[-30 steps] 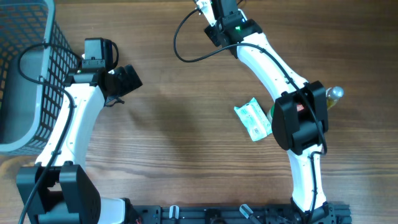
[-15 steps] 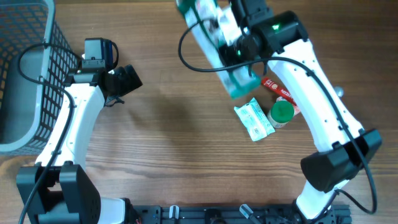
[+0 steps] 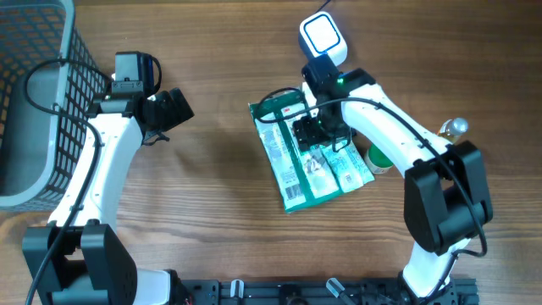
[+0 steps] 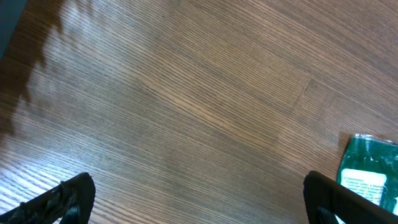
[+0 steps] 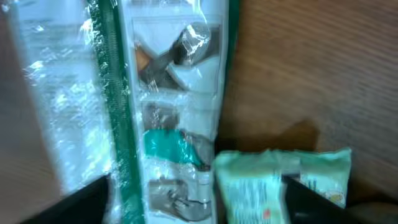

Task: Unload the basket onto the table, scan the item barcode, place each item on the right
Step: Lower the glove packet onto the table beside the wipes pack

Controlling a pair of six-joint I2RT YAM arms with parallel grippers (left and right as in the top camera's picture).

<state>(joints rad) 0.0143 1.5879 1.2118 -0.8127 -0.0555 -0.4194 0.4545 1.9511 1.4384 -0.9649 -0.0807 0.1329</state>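
Near the middle of the tabletop (image 3: pixel 220 195) lies the large green-and-white packet (image 3: pixel 286 165), flat, its long side running from upper left to lower right. The right claw (image 3: pixel 315 131) hangs directly over the packet's upper right part. Its wrist camera shows both fingers (image 5: pixel 93 199) spread wide at the sides of the frame, with the packet's clear film below them, so it is released and holds nothing. Whether the fingertips touch the film I cannot tell.

A small pale green packet (image 3: pixel 349 167) lies against the large packet's right edge and seems to overlap it slightly. Just right of that stands a green-capped bottle (image 3: pixel 383 158), and farther right a yellowish bottle with a silver cap (image 3: pixel 453 129) shows beside the right arm.

A white square-faced device (image 3: pixel 322 36), possibly the scanner, sits above the right arm, its face glowing pale blue.

The left claw (image 3: pixel 174 108) hovers over bare wood, well apart from the packet, fingers wide and empty. A grey wire basket (image 3: pixel 74 68) stands at the far left edge.
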